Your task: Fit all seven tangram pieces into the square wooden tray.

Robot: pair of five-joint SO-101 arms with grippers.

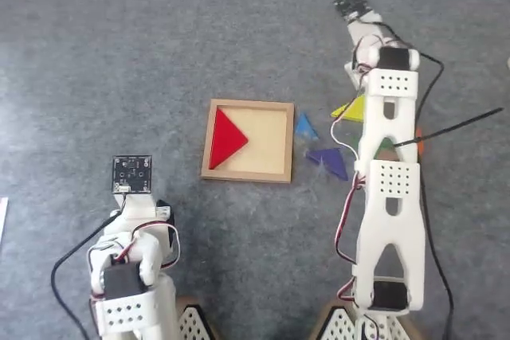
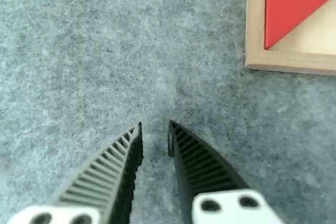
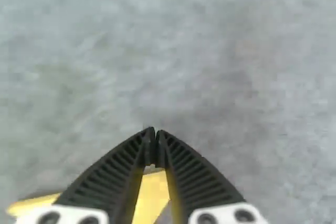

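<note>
Starting at the left, the left gripper (image 2: 155,128) hangs low over the grey felt mat (image 1: 96,77), its toothed fingers a little apart with nothing between them, just short of the near corner of the square wooden tray (image 1: 251,104). The tray lies mid-table and holds one piece: a large red triangle (image 1: 225,137), flat against its left wall, with the rest of the floor bare.

To the right of the tray the loose pieces lie in a cluster on the mat. A small blue triangle (image 1: 304,125) sits just beside the rim, a purple piece (image 1: 329,161) a little below it, and a yellow piece (image 1: 353,109) is partly under the right arm. A sliver of green (image 1: 386,146) shows through a gap in that arm.

The right gripper (image 3: 152,131) is stretched out past the cluster over bare felt, fingers pressed together and apparently empty, with the yellow piece lying behind them.

By my reading the job has barely begun — one of seven placed, six to go.
</note>
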